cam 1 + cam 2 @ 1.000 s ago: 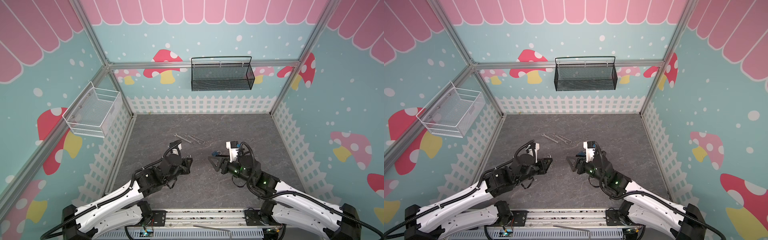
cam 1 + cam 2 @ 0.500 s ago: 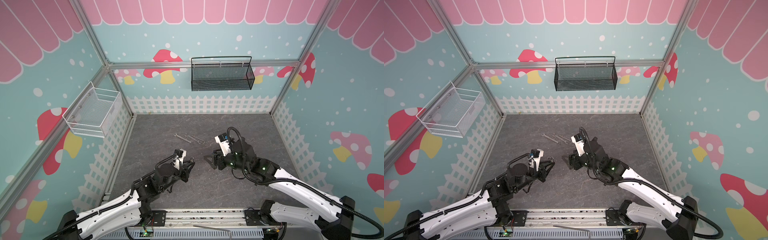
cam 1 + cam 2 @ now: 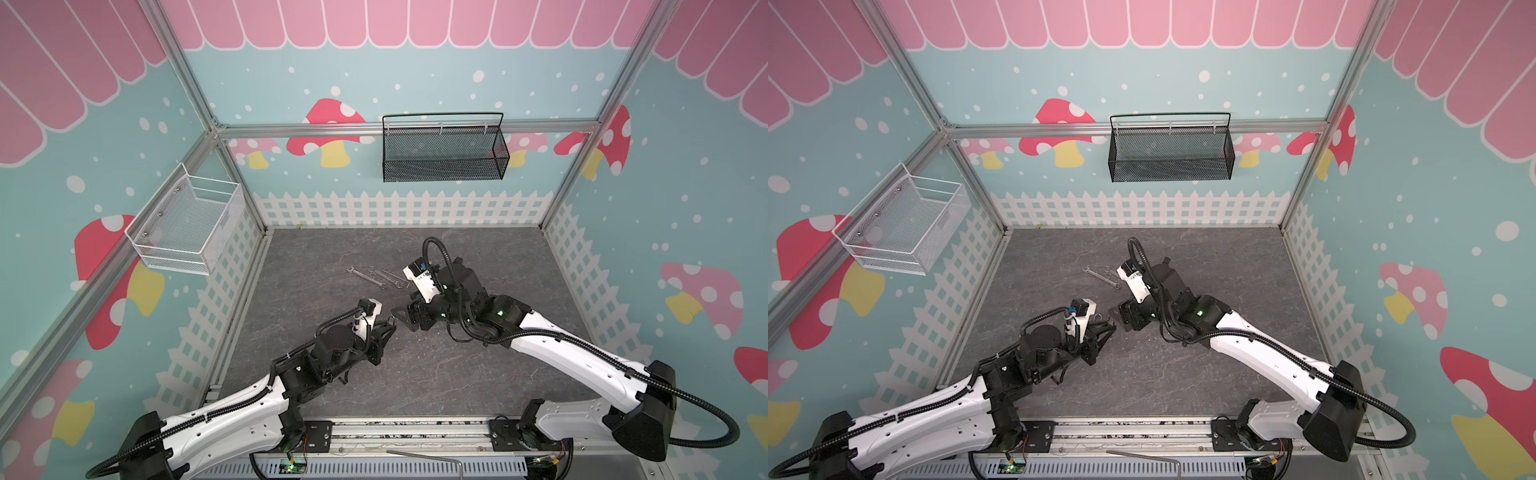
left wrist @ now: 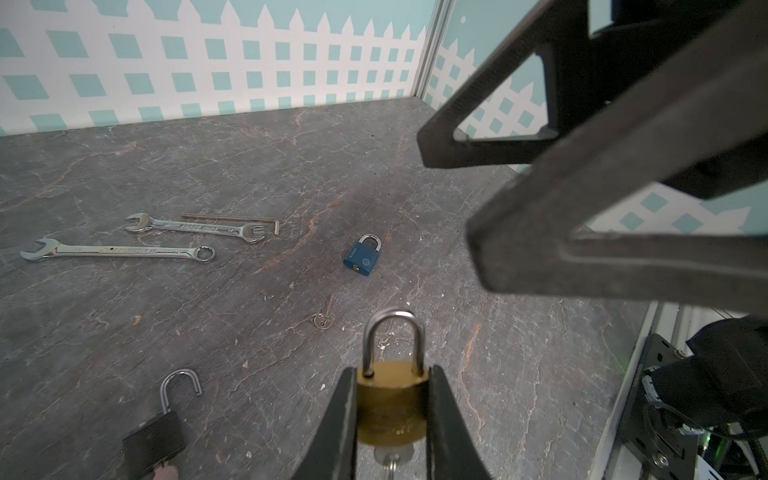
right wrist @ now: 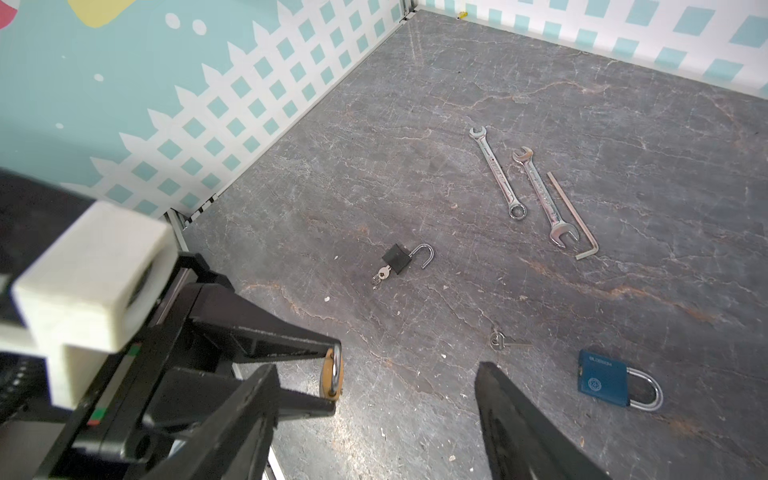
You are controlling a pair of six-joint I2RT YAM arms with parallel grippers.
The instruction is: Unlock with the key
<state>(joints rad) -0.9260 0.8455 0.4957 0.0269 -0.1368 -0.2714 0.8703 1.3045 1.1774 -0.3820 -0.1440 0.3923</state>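
Item: brass padlock [image 4: 390, 409], key [image 4: 390, 457] in keyway, body pinched in my left claw [image 4: 391, 370] for steadiness; right claw [image 4: 446, 191] spread nearby, ready to turn.

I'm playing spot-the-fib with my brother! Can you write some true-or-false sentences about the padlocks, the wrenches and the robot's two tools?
1. The left tool holds the gold padlock. True.
2. The blue padlock is open. False: its loop is shut, and it lies on the table.
3. The black padlock has its loop swung open. True.
4. The right tool grips a wrench. False: it is open and empty, and both wrenches lie on the table.
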